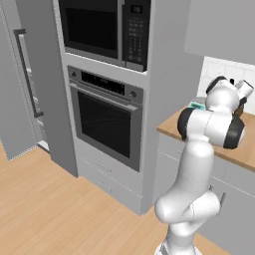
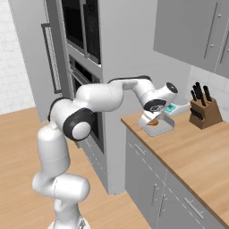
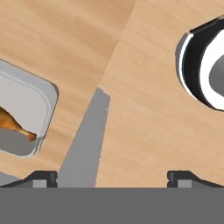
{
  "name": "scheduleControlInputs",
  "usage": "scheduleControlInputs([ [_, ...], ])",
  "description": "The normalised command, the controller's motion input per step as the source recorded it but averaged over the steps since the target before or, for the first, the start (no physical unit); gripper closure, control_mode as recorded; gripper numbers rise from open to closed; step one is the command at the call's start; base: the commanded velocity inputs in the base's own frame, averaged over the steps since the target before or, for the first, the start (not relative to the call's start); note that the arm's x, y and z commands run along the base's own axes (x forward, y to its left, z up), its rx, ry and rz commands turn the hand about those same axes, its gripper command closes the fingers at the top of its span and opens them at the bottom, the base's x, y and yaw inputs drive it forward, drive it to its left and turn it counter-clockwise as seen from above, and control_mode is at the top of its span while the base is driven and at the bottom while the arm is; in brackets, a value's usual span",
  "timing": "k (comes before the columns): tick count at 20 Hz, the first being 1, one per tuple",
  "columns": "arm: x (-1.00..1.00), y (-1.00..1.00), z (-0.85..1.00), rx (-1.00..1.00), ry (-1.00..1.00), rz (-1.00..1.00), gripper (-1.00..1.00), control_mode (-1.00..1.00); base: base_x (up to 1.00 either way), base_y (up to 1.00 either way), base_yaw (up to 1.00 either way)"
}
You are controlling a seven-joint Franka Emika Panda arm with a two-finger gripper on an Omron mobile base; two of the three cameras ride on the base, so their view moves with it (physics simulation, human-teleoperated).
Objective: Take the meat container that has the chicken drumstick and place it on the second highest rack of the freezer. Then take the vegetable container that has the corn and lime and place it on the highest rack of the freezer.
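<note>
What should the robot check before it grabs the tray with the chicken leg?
1. Gripper open: ok, the two fingertips stand wide apart.
2. Gripper empty: ok, nothing sits between the fingertips.
3. Chicken drumstick inside its meat container: ok, it lies in the grey tray on the counter.
4. Gripper lined up over the tray: not ok, in the hand view the tray is far off to the left edge.
5. Freezer door open for later: ok, it stands open.
6. Corn and lime container spotted: cannot tell.

Even, bright rendered light, soft shadows (slightly coarse, no glare)
</note>
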Motion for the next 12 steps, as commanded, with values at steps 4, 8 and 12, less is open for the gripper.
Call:
scheduleControlInputs([
  [4,0.01,0.3,-0.27,-0.06,0.03,-0.52,-1.0,-1.0,0.0,0.0,0.0],
  [8,0.14,0.39,-0.25,-0.17,0.06,-0.27,-1.0,-1.0,0.0,0.0,0.0],
  [12,0.21,0.16,-0.15,-0.17,0.13,-0.12,-1.0,-1.0,0.0,0.0,0.0],
])
